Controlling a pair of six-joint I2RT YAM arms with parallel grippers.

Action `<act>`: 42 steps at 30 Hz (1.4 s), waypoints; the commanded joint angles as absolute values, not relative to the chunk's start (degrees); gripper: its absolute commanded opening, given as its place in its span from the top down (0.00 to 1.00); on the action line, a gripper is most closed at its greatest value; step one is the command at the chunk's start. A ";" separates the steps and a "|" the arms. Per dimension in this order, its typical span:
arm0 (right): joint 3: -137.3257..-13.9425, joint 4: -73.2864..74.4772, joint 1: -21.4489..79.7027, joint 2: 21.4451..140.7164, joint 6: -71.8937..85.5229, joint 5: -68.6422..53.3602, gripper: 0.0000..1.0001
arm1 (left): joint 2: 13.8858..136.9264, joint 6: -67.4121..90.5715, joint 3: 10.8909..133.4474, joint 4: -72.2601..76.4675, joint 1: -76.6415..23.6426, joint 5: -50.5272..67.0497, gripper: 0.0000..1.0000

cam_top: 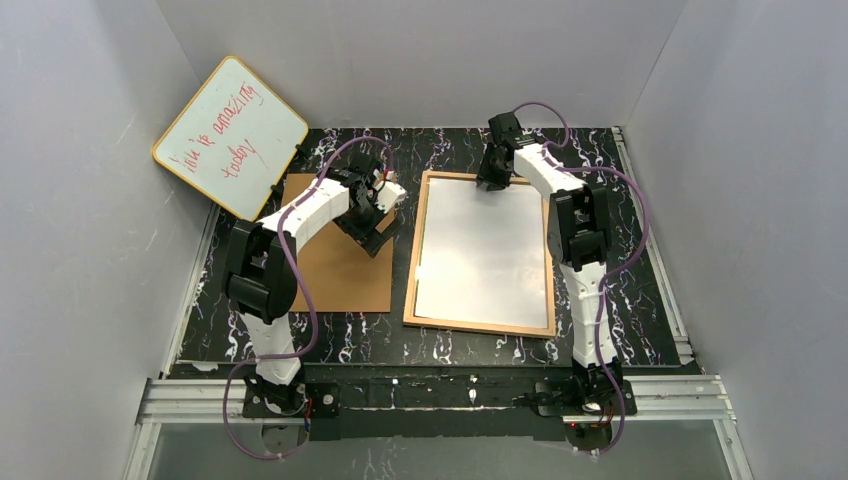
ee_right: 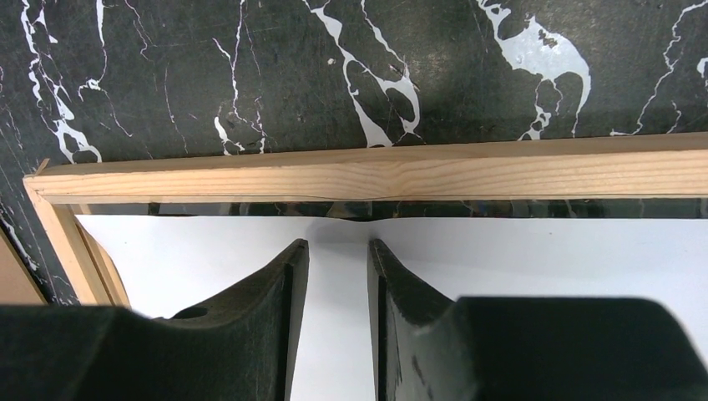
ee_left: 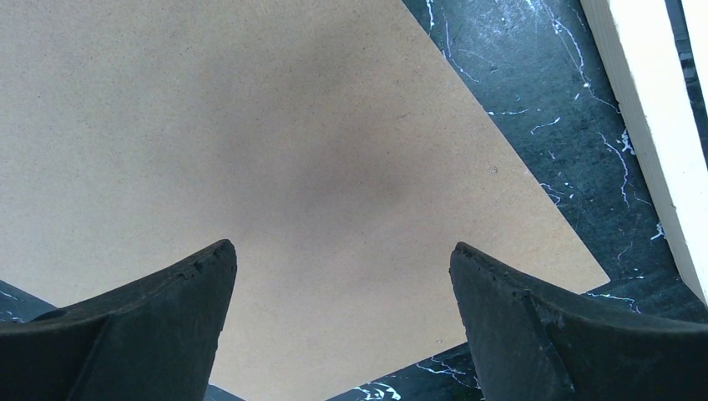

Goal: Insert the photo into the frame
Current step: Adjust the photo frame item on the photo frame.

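Across the black marbled tabletop (cam_top: 460, 345), the frame (cam_top: 480, 327) lies flat right of centre. The photo (cam_top: 485, 250) sits inside it, white back up, with a small buckle at its far edge. Beside the frame on the left lies the brown backing board (cam_top: 340, 270), and a whiteboard (cam_top: 230, 135) leans in the far left corner. Left gripper (ee_left: 342, 255) hovers over the board, jaws spread wide. Right gripper (ee_right: 338, 246) is down at the photo's far edge, jaws a narrow gap apart, nothing visibly between them.

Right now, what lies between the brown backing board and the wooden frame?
A strip of bare black marbled table, clearest in the left wrist view.
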State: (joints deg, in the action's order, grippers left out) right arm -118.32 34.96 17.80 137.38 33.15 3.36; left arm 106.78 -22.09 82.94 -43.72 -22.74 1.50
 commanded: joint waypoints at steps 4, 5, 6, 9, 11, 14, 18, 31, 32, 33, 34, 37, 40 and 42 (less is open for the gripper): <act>-120.24 33.19 20.90 133.74 35.42 4.63 0.57 | 105.88 -22.66 82.69 -44.74 -23.03 0.87 0.02; -120.82 33.21 21.41 133.88 35.56 4.46 0.57 | 105.90 -22.65 82.71 -44.74 -23.03 0.80 0.02; -121.52 33.36 21.94 134.19 35.88 4.26 0.57 | 105.95 -22.67 82.77 -44.74 -23.07 0.79 0.02; -123.55 33.78 23.31 135.57 36.01 4.39 0.57 | 106.01 -22.80 82.72 -44.81 -23.03 0.79 0.02; -125.86 35.69 23.81 137.09 36.03 5.32 0.57 | 105.91 -22.93 82.76 -44.82 -23.03 0.79 0.02; -127.69 37.01 23.85 137.56 36.04 6.43 0.57 | 105.61 -23.25 82.52 -44.80 -23.03 0.79 0.02; -126.97 35.20 23.83 136.72 35.95 6.09 0.56 | 105.72 -23.48 82.67 -44.82 -23.03 0.79 0.02; -127.99 34.50 23.85 142.71 35.87 6.02 0.60 | 105.40 -23.40 82.39 -44.95 -23.03 -1.10 0.02; -127.83 34.73 23.79 142.93 35.86 6.32 0.61 | 105.46 -23.40 82.42 -44.92 -23.03 -1.06 0.02; -127.38 34.75 23.78 142.95 35.79 6.47 0.61 | 105.47 -23.43 82.52 -44.91 -23.03 -1.06 0.02; -126.38 34.61 23.76 142.80 35.77 6.68 0.62 | 105.37 -23.44 82.48 -44.91 -23.04 -1.05 0.02; -123.70 33.73 23.56 142.20 35.70 7.03 0.62 | 105.52 -23.64 82.63 -44.91 -23.03 -1.13 0.02; -122.82 33.73 23.30 142.28 35.86 7.52 0.63 | 105.58 -23.70 82.65 -44.91 -23.03 -1.15 0.02; -123.12 34.27 23.23 142.63 35.84 8.38 0.63 | 105.47 -23.73 82.70 -44.88 -23.07 -1.06 0.02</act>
State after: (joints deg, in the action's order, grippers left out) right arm -124.81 33.21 23.75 142.28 35.83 5.78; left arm 106.78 -23.20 82.94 -43.72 -22.74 -0.89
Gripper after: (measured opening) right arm 0.369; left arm 0.981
